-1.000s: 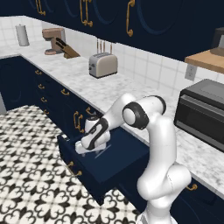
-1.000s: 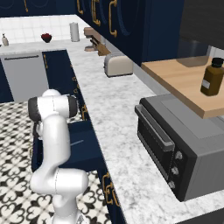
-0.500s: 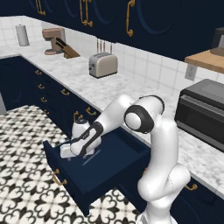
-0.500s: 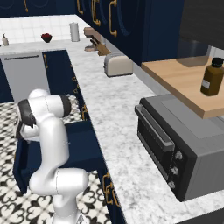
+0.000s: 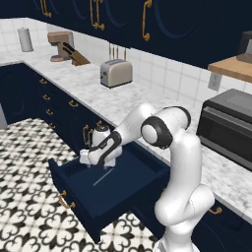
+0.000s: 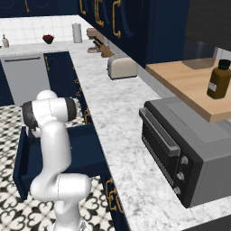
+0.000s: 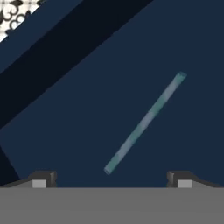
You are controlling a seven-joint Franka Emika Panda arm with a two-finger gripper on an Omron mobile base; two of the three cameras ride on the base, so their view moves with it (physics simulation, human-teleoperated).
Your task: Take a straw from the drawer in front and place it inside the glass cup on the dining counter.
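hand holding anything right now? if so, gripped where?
Nothing held. The hand is open above the pulled-out drawer, and the straw lies loose on the drawer floor, clear of both fingertips.

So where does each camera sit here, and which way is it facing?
Left base view: behind the arm's left, looking down on the open drawer, the straw and the open gripper.
Right base view: behind its right, along the worktop; arm lower left.
Hand view: on the hand, looking into the drawer at the straw; fingertips below.
Both base views share the toaster.
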